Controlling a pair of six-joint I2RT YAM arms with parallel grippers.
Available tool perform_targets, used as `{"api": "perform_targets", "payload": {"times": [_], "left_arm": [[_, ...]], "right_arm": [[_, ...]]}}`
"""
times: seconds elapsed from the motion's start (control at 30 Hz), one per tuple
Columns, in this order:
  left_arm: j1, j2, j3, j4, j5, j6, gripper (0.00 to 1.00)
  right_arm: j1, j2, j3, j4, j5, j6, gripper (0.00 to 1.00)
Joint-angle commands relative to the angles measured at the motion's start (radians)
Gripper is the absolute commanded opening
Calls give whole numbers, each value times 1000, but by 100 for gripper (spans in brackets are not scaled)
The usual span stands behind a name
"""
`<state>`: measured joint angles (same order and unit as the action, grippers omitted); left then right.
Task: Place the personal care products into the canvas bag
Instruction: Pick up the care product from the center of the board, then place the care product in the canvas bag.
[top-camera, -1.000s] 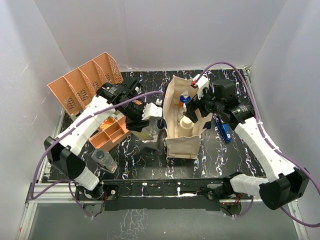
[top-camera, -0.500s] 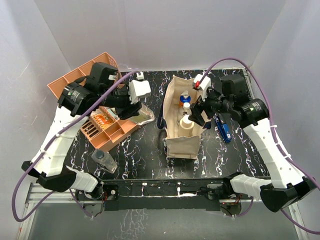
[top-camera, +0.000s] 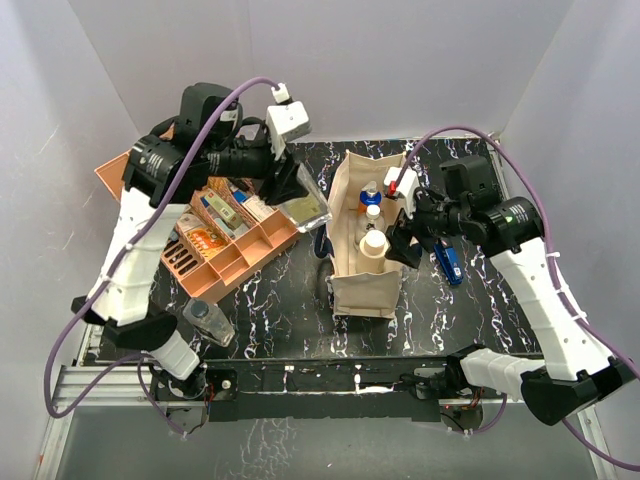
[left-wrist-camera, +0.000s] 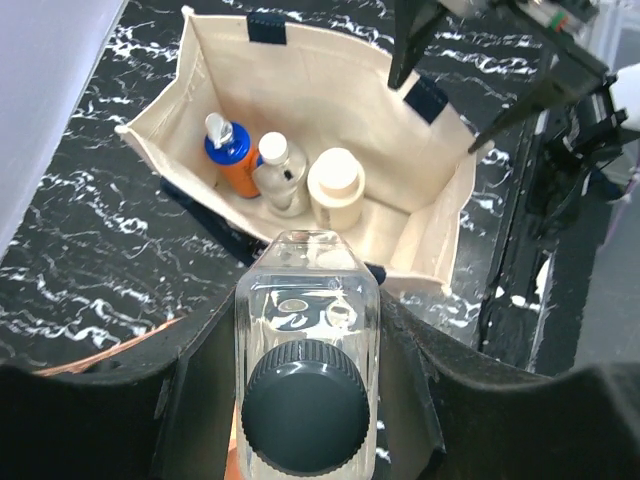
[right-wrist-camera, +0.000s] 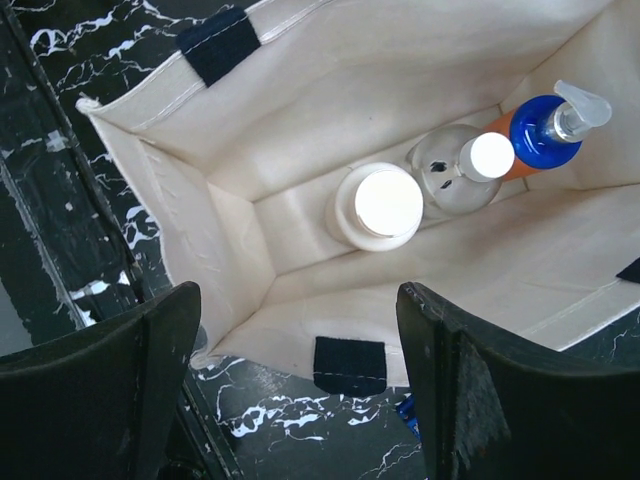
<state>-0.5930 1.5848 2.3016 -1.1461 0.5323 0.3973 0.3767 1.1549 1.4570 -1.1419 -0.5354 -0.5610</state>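
I fear the left gripper (left-wrist-camera: 308, 320), clamped on the clear bottle (left-wrist-camera: 308, 270), may hit the canvas bag (left-wrist-camera: 300, 70) or the empty, wide-open right gripper (right-wrist-camera: 300, 300) above it.

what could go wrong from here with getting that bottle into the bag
1. The left gripper holds the clear bottle to the left of the canvas bag. Carried across too low, it might catch the soft rim and tip the bag.
2. The right gripper hangs open at the bag's mouth, so the two grippers could collide there.
3. Three bottles already stand inside, and a high drop may knock them over.
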Motion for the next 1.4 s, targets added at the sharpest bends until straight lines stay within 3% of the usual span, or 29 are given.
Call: {"api": "perform_targets", "payload": {"times": [0.0, 0.43, 0.67, 0.83, 0.97, 1.17, 1.37], "left_arm": [[2, 36, 118, 175, 116, -116, 0], [-82, 167, 180, 297, 189, -220, 0], [-125, 195, 141, 314, 205, -247, 0], [-133, 194, 80, 324, 229, -258, 0], [-137, 192, 33, 335, 252, -256, 0], [-139, 163, -82, 374, 277, -230, 0], [-152, 138, -172, 415, 293, -233, 0]], "right_arm": [[8, -40, 19, -25, -36, -53, 81], [16, -143, -120, -1, -102, -99, 77], [36, -152, -205, 49, -91, -140, 74], [51, -162, -258, 86, -94, -142, 66], [67, -156, -274, 115, -91, -143, 55], [88, -157, -275, 105, -77, -150, 26], [88, -179, -275, 87, -64, -147, 8]]}}
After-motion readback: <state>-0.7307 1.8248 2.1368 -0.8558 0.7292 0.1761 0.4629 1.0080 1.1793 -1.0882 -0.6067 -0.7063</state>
